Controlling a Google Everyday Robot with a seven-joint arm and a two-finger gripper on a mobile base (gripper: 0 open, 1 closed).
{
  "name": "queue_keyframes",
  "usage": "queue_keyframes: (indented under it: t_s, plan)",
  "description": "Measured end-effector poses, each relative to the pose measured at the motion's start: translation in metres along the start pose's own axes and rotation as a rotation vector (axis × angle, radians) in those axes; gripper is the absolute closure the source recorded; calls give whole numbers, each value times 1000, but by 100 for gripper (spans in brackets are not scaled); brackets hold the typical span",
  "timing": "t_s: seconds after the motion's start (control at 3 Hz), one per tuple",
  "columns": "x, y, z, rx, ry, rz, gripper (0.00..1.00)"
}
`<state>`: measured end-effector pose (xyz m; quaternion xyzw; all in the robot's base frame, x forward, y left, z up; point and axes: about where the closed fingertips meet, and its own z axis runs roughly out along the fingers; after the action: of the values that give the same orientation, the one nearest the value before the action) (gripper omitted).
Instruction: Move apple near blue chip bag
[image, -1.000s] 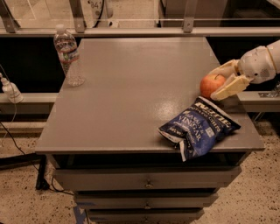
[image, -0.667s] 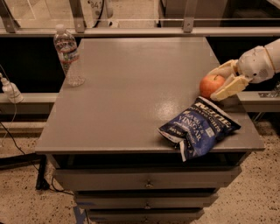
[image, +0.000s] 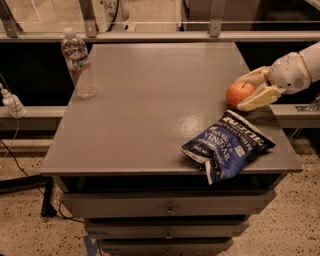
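The red-orange apple (image: 238, 94) sits at the table's right side, just above the blue chip bag (image: 227, 145), a small gap apart. The bag lies wrinkled at the front right corner of the grey table (image: 150, 105), its lower end hanging over the front edge. My gripper (image: 241, 93) reaches in from the right. Its two pale fingers (image: 259, 99) open around the apple on the far and near sides. The white wrist sits behind them, off the table's right edge.
A clear plastic water bottle (image: 77, 62) stands upright at the table's back left. A metal rail (image: 150, 36) runs behind the table. Drawers (image: 167, 207) sit under the tabletop. A white pump bottle stands at the left, with a cable by it.
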<state>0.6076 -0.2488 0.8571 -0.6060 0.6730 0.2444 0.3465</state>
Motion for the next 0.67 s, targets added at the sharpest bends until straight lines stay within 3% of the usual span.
queue_keyframes:
  t_s: [0.33,0.67]
  plan:
    - [1,-1,0,-4,7,-5,0]
    - [1,-3,-2,-2,12,-6,0]
